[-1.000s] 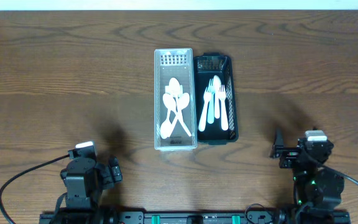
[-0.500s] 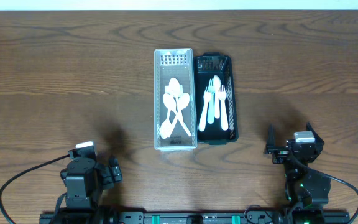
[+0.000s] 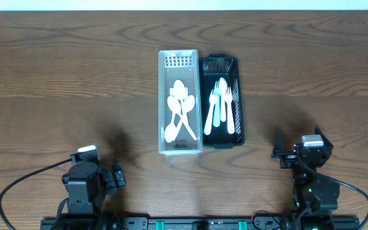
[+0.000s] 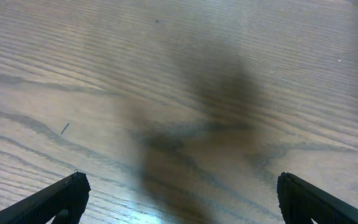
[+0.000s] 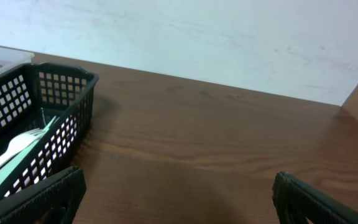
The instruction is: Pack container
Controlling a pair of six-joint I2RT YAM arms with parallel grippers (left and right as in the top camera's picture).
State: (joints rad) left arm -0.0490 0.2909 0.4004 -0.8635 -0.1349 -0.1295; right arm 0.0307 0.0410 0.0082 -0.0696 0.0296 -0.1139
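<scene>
A white basket (image 3: 178, 59) at the table's middle holds several white plastic spoons (image 3: 180, 108). A black basket (image 3: 238, 96) touches its right side and holds white plastic forks (image 3: 220, 105). My left gripper (image 3: 115, 176) is at the front left, open and empty, over bare wood in the left wrist view (image 4: 179, 196). My right gripper (image 3: 296, 153) is at the front right, open and empty. The right wrist view shows the gripper (image 5: 179, 199) beside the black basket (image 5: 61, 93) with a fork (image 5: 17, 146) inside.
The wooden table (image 3: 75, 76) ends at a white wall along the far edge (image 5: 229, 37). Black cables (image 3: 18, 188) loop by the arm bases at the front edge.
The right arm shifted slightly forward and left between one second and half a second ago, then held still. The left arm and baskets have not moved.
</scene>
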